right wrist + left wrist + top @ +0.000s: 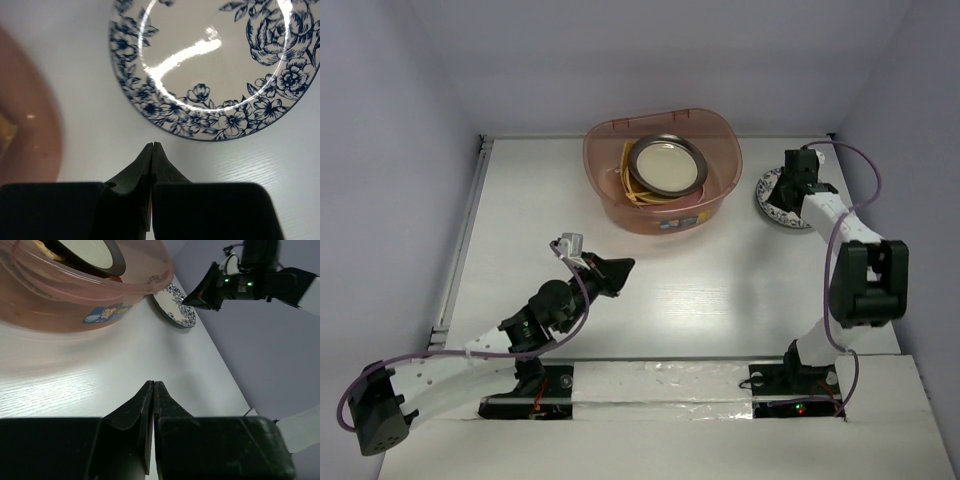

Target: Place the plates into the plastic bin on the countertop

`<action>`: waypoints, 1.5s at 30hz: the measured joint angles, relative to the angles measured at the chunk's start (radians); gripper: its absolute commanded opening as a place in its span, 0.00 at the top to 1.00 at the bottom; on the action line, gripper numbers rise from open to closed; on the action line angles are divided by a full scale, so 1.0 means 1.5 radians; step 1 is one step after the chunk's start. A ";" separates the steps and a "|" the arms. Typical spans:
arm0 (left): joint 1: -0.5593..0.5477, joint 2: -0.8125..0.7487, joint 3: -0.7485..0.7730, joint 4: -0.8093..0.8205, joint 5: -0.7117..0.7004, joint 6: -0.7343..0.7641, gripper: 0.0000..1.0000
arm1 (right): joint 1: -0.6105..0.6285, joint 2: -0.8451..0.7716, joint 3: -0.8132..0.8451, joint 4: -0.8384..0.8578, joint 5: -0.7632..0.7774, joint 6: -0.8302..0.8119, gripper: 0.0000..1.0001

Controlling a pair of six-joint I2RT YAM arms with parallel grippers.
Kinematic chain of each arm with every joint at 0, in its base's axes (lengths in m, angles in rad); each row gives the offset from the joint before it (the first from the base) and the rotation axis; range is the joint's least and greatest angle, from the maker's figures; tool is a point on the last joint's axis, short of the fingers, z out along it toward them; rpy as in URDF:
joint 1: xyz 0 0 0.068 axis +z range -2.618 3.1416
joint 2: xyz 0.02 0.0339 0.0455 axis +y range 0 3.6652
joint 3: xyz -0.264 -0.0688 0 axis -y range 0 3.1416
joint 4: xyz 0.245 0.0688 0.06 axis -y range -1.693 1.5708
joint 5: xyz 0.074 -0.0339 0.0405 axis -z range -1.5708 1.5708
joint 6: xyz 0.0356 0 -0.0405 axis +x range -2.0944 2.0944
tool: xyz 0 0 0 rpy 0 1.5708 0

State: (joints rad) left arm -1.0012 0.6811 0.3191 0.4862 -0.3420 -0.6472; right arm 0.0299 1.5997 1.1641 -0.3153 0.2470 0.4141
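The translucent pinkish plastic bin [662, 172] stands at the back middle of the white countertop [700, 290]. Inside it the metal-rimmed plate with a cream centre [666, 166] lies on top of yellow-orange dishes [630, 185]; the rest are hidden beneath. The blue-and-white floral plate [775, 196] lies on the countertop right of the bin, and shows large in the right wrist view [215, 65]. My right gripper [153, 145] is shut and empty, hovering just beside that plate's near rim. My left gripper [153, 384] is shut and empty, low over the countertop in front of the bin [75, 295].
Pale walls close in the countertop on the left, back and right. A metal rail [460, 240] runs along the left edge. The right arm [865, 280] with its purple cable rises at the right. The bin carries a small blue label [102, 314] on its near side.
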 measured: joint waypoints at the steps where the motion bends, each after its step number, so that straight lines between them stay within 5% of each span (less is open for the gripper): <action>1: 0.000 -0.013 -0.006 -0.003 0.001 0.000 1.00 | -0.011 0.032 0.019 -0.012 -0.004 -0.004 1.00; 14: -0.005 -0.091 -0.048 -0.013 0.026 -0.006 1.00 | -0.064 0.244 0.189 -0.148 0.047 -0.042 1.00; 45: -0.005 -0.078 -0.052 -0.023 0.027 -0.017 0.94 | -0.031 0.266 0.231 -0.305 0.024 -0.087 1.00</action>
State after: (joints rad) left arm -1.0088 0.5640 0.2413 0.4522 -0.3016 -0.6724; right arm -0.0158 1.9987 1.5108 -0.7731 0.2832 0.2832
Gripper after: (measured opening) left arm 0.055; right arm 0.010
